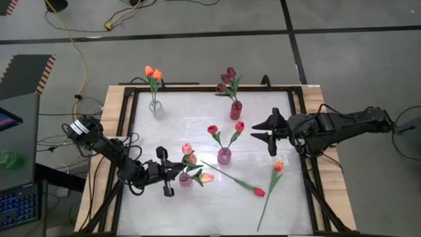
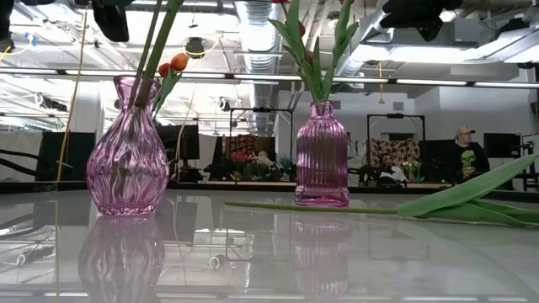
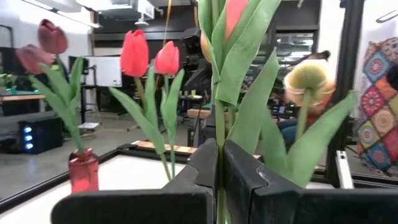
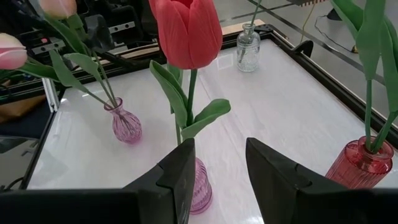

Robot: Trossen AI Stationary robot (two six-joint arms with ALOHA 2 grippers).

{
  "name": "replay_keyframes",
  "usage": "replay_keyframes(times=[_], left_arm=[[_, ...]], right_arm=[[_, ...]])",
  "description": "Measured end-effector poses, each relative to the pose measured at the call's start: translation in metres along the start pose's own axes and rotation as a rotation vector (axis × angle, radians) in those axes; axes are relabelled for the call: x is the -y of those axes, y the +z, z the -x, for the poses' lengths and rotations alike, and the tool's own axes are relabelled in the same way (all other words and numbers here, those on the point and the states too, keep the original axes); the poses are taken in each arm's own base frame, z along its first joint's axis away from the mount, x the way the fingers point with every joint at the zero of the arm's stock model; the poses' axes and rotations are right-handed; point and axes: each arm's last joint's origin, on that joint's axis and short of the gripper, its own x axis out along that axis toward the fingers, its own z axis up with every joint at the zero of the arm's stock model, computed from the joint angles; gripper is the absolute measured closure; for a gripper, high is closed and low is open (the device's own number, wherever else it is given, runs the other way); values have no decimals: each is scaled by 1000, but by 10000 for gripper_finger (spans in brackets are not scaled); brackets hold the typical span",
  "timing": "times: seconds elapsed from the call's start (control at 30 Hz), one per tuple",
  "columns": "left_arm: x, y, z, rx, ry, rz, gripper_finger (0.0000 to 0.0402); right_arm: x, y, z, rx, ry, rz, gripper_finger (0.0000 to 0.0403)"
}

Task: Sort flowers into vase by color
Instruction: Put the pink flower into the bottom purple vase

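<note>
My left gripper (image 1: 176, 169) (image 3: 219, 163) is at the near left, shut on a pink tulip (image 3: 233, 15) beside the round pink vase (image 1: 186, 179) (image 2: 128, 160), where other pink heads (image 1: 206, 177) stand. My right gripper (image 1: 258, 130) (image 4: 217, 168) hovers open just right of the ribbed pink vase (image 1: 224, 155) with two red tulips (image 4: 186, 31). Orange tulips stand in a clear vase (image 1: 156, 108), maroon ones in a red vase (image 1: 235, 110). A red tulip (image 1: 258, 192) and an orange tulip (image 1: 278, 166) lie flat on the table. My left gripper pinches the pink tulip's green stem (image 3: 219, 134) between its two fingers, below the leaves. The fingers come about level from the table's left and lie across the stem, which stands upright. In the low view green stems run down into the round pink vase's neck (image 2: 139, 84).
A black frame (image 1: 131, 131) borders the white table top. The two loose tulips lie across the near right part, the red one's stem reaching toward the centre, the orange one's toward the near edge. Cables lie on the floor beyond the far edge.
</note>
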Motion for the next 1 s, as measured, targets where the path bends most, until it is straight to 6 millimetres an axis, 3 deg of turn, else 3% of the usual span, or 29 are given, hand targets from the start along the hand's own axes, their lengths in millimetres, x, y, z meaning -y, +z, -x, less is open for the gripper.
replay_keyframes(times=[1.0], left_arm=[[4, -3, 4, -32, -4, -52, 400]], right_arm=[[0, 0, 0, 0, 0, 0, 235]])
